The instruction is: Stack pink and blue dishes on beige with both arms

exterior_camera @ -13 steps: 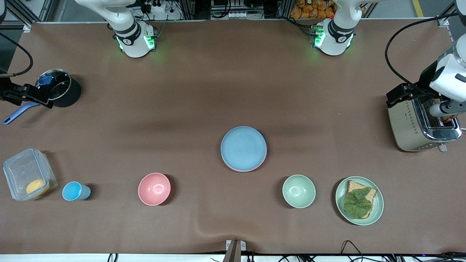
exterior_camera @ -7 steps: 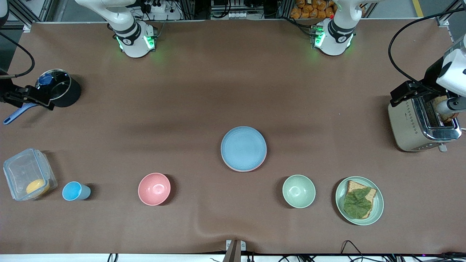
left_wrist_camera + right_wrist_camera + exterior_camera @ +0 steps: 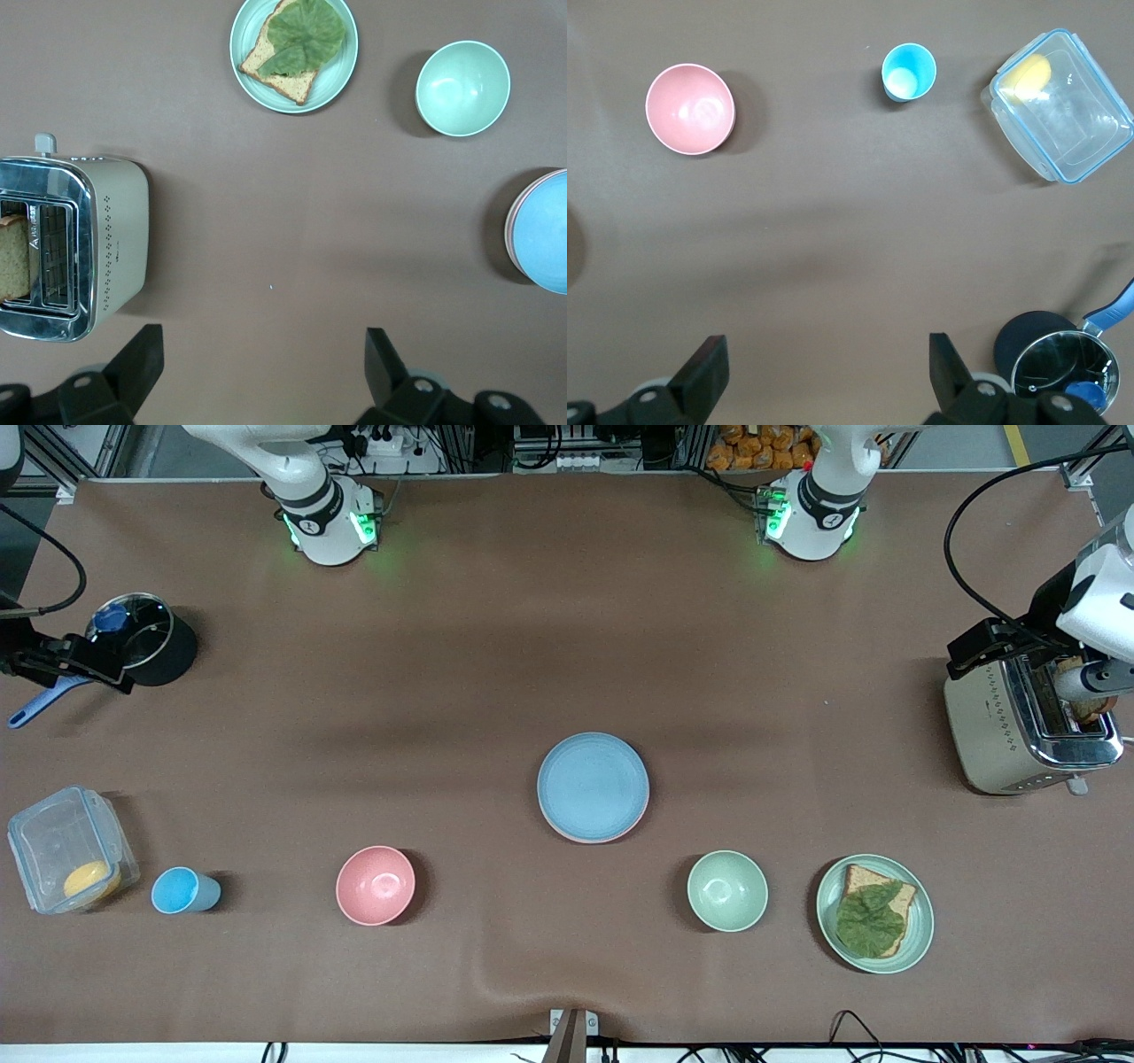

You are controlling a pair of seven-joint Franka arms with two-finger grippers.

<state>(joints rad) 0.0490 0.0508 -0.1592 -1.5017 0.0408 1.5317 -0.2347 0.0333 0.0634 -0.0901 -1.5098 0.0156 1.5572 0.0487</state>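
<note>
The light blue plate [image 3: 593,785] lies on top at the table's middle. A pale pink plate's rim [image 3: 586,840] peeks out under its nearer edge. The beige plate is hidden; no cream rim shows. The left wrist view catches the blue plate [image 3: 549,232] with the pink rim [image 3: 509,232] beneath. My left gripper [image 3: 261,354] hangs open and holds nothing, high over the table by the toaster [image 3: 1019,726]. My right gripper [image 3: 828,359] is open with nothing in it, high over bare table near the black pot [image 3: 146,642].
Nearer the front camera stand a deep pink bowl [image 3: 376,885], small blue cup [image 3: 180,891], clear box [image 3: 69,859], green bowl [image 3: 727,890] and a green plate [image 3: 917,934] holding bread and a leaf. The pot's blue handle [image 3: 40,700] points toward the right arm's end.
Both hands have stayed almost where they were. The plates have not moved.
</note>
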